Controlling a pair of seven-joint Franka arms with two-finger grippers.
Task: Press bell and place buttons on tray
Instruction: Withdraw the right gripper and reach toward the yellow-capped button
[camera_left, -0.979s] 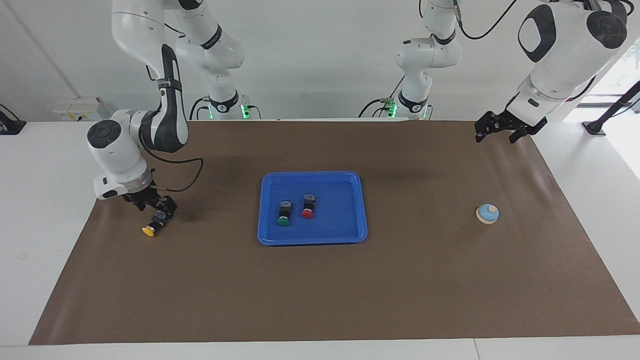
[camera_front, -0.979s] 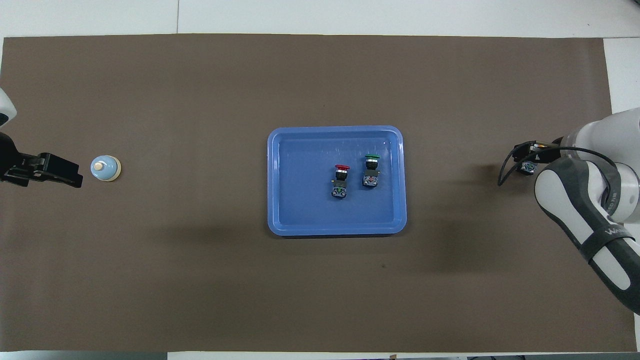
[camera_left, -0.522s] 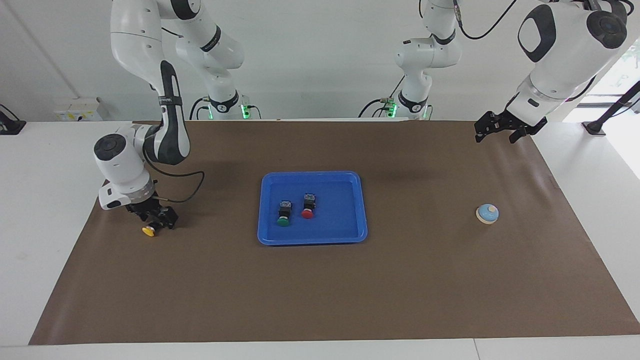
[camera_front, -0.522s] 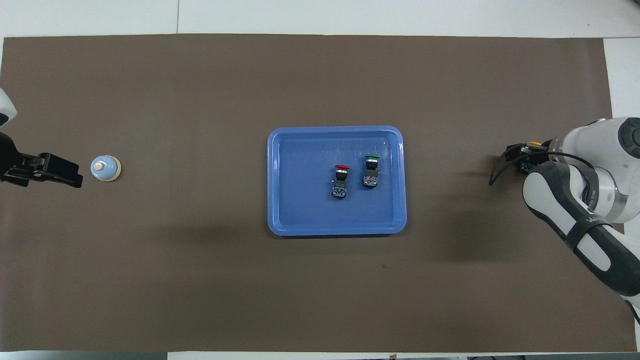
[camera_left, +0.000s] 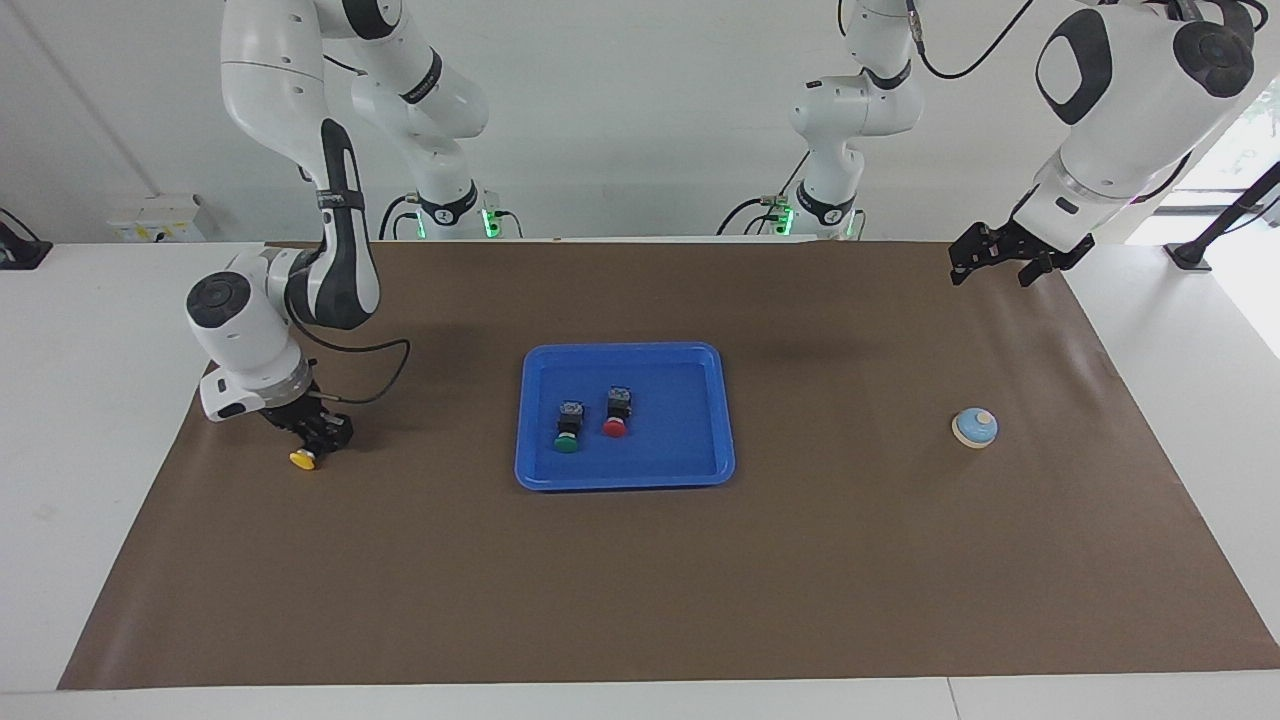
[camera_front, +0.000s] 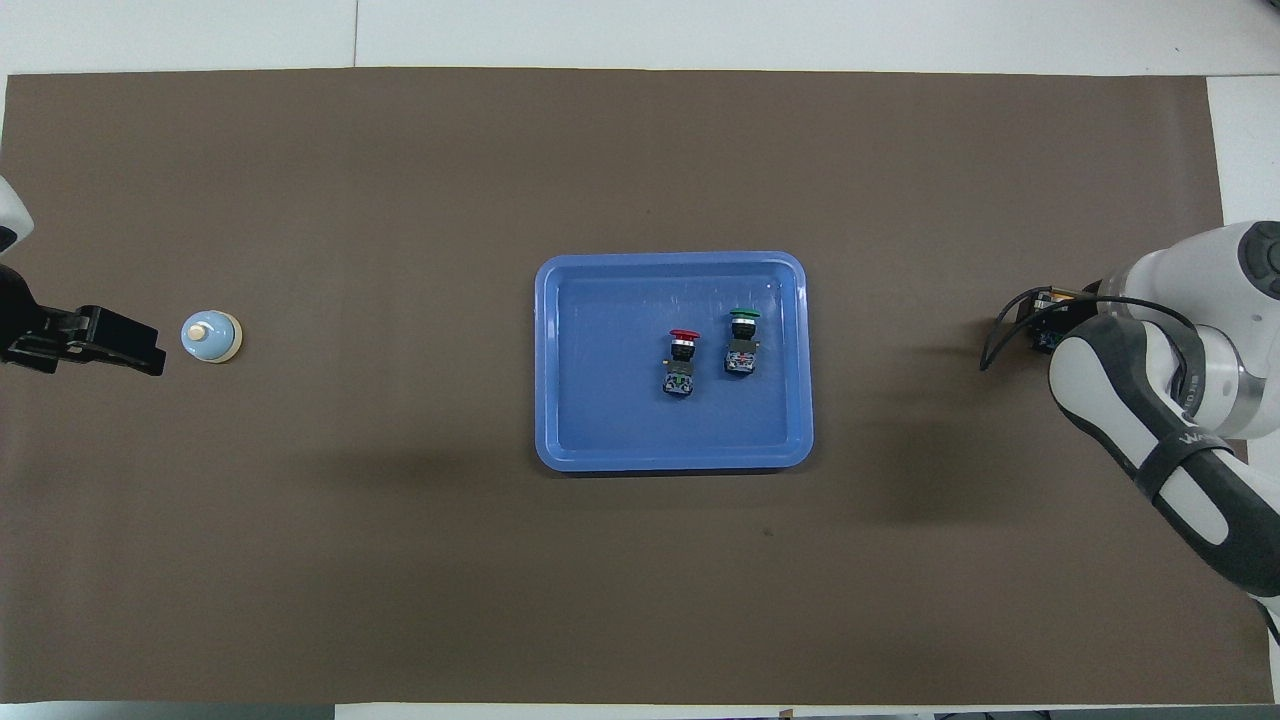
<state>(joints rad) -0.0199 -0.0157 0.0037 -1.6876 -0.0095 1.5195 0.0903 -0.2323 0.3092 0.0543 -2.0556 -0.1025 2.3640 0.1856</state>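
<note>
Facing view: 2 buttons, green button (camera_left: 566, 440) and red button (camera_left: 614, 426), are lying in the tray (camera_left: 625, 483). Right gripper (camera_left: 315, 440) is clamping the yellow button (camera_left: 301, 459) on the mat, toward the right arm's end. Left gripper (camera_left: 985, 262) is waiting, spread wide, above the mat; bell (camera_left: 974, 428) sits unpressed as far as visible.

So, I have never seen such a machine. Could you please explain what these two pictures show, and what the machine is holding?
These are two white robot arms at a table covered with a brown mat. One picture looks at the robots from across the table; the other looks down from above them. A blue tray in the middle holds a green button and a red button. The right claw is down on the mat, shut on the yellow button. The left claw waits open in the air, and a small bell stands on the mat at that arm's end.
</note>
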